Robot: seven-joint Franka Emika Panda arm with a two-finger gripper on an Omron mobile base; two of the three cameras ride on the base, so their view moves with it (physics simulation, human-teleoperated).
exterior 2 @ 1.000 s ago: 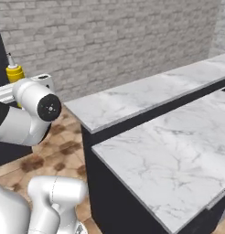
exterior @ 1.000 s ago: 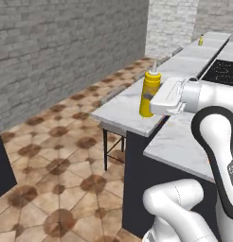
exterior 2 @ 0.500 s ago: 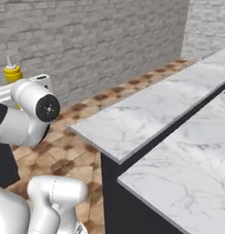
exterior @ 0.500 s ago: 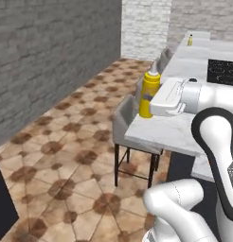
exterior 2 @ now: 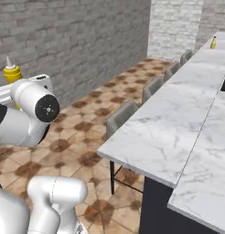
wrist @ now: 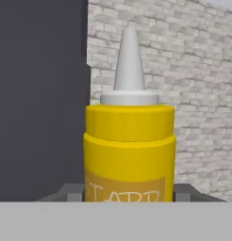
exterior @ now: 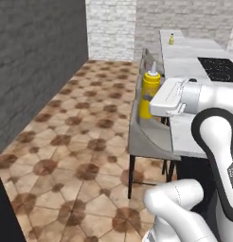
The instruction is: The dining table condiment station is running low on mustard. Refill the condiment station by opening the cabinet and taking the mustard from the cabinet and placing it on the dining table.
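The mustard (exterior: 150, 90), a yellow squeeze bottle with a pale cone nozzle, hangs upright in the air over the tiled floor, beside the end of the dining table (exterior: 184, 54). My gripper (exterior: 149, 102) is shut on its lower body. In the hand view the mustard (wrist: 129, 146) stands between the two dark fingertips (wrist: 68, 193) of the gripper (wrist: 129, 193). Its top (exterior 2: 12, 73) pokes up behind my arm in the right base view, left of the dining table (exterior 2: 178, 123). The cabinet is out of view.
Grey chairs (exterior: 149, 137) (exterior 2: 121, 116) line the table's near side, one just beyond the held bottle. A small yellow bottle (exterior: 171, 39) (exterior 2: 213, 43) stands at the table's far end. A black cooktop (exterior: 218, 68) is set in the top. Brick walls (exterior 2: 77, 41) bound open tiled floor (exterior: 76, 142).
Both base views have swung as the base moved, so the table now stretches away on the right. The mustard stays in the shut gripper, unchanged relative to the arm.
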